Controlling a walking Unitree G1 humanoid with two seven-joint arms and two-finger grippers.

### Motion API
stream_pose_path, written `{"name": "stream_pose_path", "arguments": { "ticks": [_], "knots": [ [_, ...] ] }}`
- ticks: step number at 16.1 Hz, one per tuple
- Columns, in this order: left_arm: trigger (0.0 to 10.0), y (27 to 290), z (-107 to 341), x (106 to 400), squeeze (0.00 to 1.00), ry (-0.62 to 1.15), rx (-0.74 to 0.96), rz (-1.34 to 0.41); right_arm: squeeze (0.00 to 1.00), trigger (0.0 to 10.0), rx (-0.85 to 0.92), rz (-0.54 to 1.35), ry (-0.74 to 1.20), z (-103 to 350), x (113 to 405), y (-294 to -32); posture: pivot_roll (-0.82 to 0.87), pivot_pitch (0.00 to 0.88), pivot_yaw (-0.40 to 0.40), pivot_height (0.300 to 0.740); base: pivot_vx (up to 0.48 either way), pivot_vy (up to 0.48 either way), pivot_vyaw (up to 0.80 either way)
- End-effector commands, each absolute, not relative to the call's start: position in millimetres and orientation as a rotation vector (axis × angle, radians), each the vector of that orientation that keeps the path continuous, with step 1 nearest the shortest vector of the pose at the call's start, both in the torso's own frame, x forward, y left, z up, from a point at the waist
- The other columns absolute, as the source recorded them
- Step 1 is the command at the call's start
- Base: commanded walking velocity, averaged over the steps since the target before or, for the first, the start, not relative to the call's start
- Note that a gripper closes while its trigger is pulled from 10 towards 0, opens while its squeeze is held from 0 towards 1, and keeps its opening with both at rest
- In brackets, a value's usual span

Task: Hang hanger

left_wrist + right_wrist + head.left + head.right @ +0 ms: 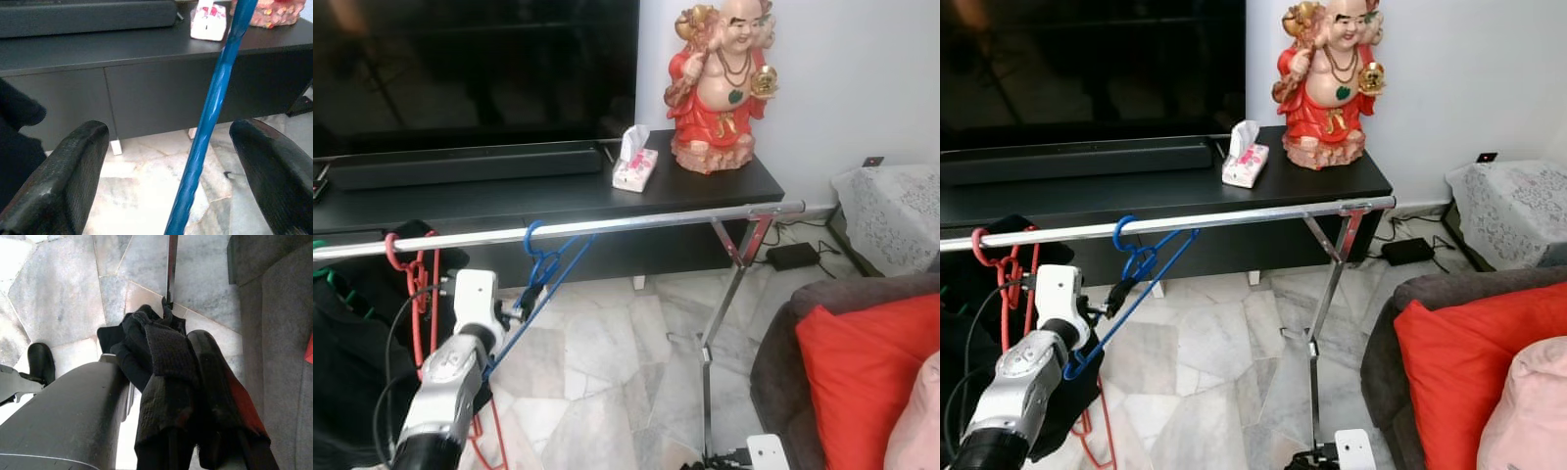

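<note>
Left eye view shows a blue hanger [544,266] hooked over the silver rail [607,225] of a clothes rack, its lower bar slanting down toward the left arm. The left gripper [516,313] sits just below the rail beside that bar. In the left wrist view its two black fingers [73,171] are spread wide, with the hanger's blue bar running between them and touching neither. A red hanger [409,269] hangs on the same rail nearer its left end, with dark clothing [352,352] beneath it. Behind the rack stands a long black desk [558,196] carrying a soundbar [465,164], a tissue pack [634,168] and, at its right end, a red laughing figurine [720,83]; a dark television [475,64] fills the wall above. At the right are a sofa with a red cushion [867,367]. The right gripper [190,382] hangs low over the marble floor [58,284], its fingers pressed together.
</note>
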State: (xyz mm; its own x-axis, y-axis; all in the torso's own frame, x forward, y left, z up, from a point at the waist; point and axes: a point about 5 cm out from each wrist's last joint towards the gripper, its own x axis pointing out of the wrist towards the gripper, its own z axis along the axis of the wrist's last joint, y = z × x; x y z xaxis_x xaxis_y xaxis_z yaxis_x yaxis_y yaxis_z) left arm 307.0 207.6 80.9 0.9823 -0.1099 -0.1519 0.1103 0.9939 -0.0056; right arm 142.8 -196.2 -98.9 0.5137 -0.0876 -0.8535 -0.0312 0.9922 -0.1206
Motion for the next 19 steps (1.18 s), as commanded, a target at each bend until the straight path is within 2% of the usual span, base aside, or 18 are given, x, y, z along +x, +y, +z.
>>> {"name": "stream_pose_path", "arguments": {
  "ticks": [1,4,8,9,10,11,13,15,19],
  "knots": [
    [10.0,204,78,310,0.00,0.152,0.006,-0.131,0.00,10.0,-0.131,-0.032,1.029,-98,145,-196,-0.14,0.000,-0.023,0.740,0.000,0.000,0.00],
    [10.0,194,77,320,0.00,0.145,0.045,-0.182,0.00,10.0,-0.131,-0.029,1.029,-99,144,-195,-0.14,0.000,-0.025,0.740,0.000,0.000,0.00],
    [10.0,193,77,329,0.00,0.138,0.094,-0.184,0.00,10.0,-0.128,-0.042,1.022,-98,144,-195,-0.16,0.000,-0.013,0.740,0.000,0.000,0.00],
    [7.9,193,76,330,0.00,0.135,0.102,-0.186,0.00,10.0,-0.128,-0.045,1.021,-98,144,-195,-0.16,0.000,-0.014,0.740,0.000,0.000,0.00],
    [6.3,193,69,328,0.00,0.174,0.158,-0.189,0.00,10.0,-0.132,-0.051,1.023,-98,144,-196,-0.16,0.000,-0.013,0.740,0.000,0.000,0.00],
    [6.5,194,66,327,0.00,0.185,0.165,-0.188,0.00,10.0,-0.133,-0.059,1.021,-98,145,-197,-0.16,0.000,-0.013,0.740,0.000,0.000,0.00],
    [4.8,196,62,326,0.00,0.187,0.153,-0.174,0.00,10.0,-0.133,-0.090,1.016,-97,144,-204,-0.17,0.000,-0.011,0.740,0.000,0.000,0.00],
    [0.0,198,63,327,0.00,0.171,0.131,-0.141,0.00,10.0,-0.129,-0.087,1.022,-97,143,-205,-0.17,0.000,-0.010,0.740,0.000,0.000,0.00],
    [0.0,192,67,331,0.00,0.127,0.074,-0.121,0.00,10.0,-0.130,-0.078,1.022,-98,142,-205,-0.16,0.000,-0.014,0.740,0.000,0.000,0.00]
  ]
}}
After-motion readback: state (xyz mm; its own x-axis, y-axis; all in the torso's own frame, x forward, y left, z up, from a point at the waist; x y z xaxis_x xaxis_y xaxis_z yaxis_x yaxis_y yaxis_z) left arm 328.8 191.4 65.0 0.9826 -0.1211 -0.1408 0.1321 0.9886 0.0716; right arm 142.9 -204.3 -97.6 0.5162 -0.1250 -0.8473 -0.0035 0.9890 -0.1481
